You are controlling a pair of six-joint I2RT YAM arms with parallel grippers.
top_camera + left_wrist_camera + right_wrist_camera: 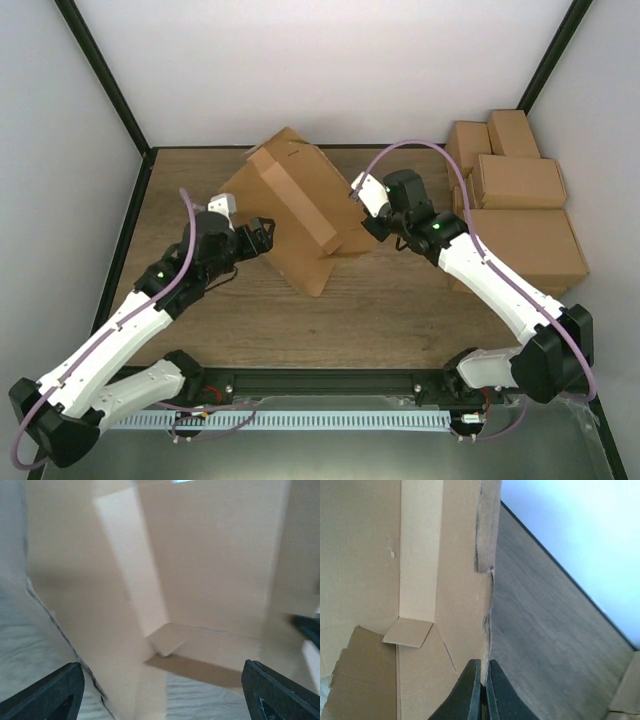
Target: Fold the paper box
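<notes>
Brown cardboard is what my right gripper (482,663) is clamped on: its two fingers are closed to a sliver over a raw edge of the paper box (445,595), near a small folded tab (409,632). My left gripper (161,670) stands wide and holds nothing, facing into the box interior with a panel rising close ahead. Seen from above, the box stands half-erected and tilted in the middle of the table (400,300), between the two arms and well apart from the stack of finished cartons (515,200) at the right rear. Risk one: the box rests on one thin pinch and its lower edge, so if the right grip slips, or the board tears at its frayed edge, I judge it would topple or spring flat. Risk two: the wide left gripper, advancing, could catch a panel and crease it off its score line. Limits: the left wrist view is blurred, so I cannot tell whether either left finger touches the board. The box's far side and its other flaps are hidden.
</notes>
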